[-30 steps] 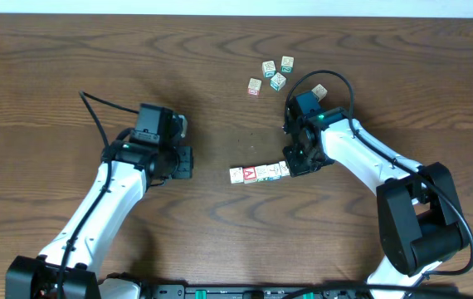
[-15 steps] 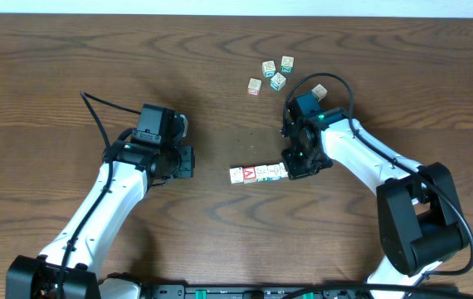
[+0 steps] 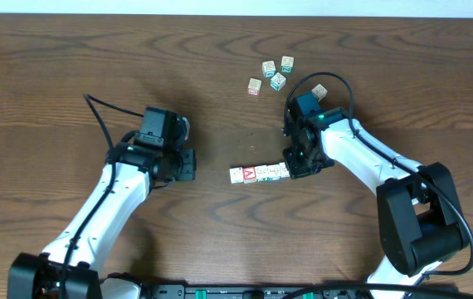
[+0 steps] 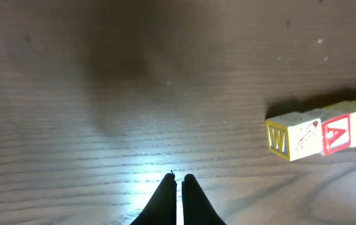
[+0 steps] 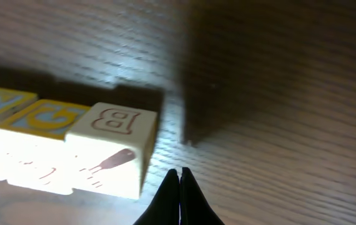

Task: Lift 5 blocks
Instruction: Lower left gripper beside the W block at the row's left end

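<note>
Several blocks [image 3: 258, 173] lie in a straight row mid-table, cream cubes with coloured prints. One shows a red face with a white "A" [image 3: 250, 174]. My right gripper [image 3: 295, 167] is shut and empty, its tip at the row's right end. In the right wrist view the closed tip [image 5: 179, 172] sits just beside the end cube marked "B" [image 5: 112, 150]. My left gripper [image 3: 192, 164] is shut and empty, well left of the row. In its wrist view the tip [image 4: 179, 179] hovers over bare wood, and the "W" cube [image 4: 293, 139] and "A" cube [image 4: 336, 133] lie off to the right.
Several loose cubes are scattered at the back: one [image 3: 255, 86], one [image 3: 278, 80], one [image 3: 268, 67], one [image 3: 287, 63], and one [image 3: 319, 91] beside the right arm's cable. The dark wooden table [image 3: 70, 58] extends on all sides.
The left arm has crept slightly right and nearer, toward the row. The right arm and the blocks have not moved.
</note>
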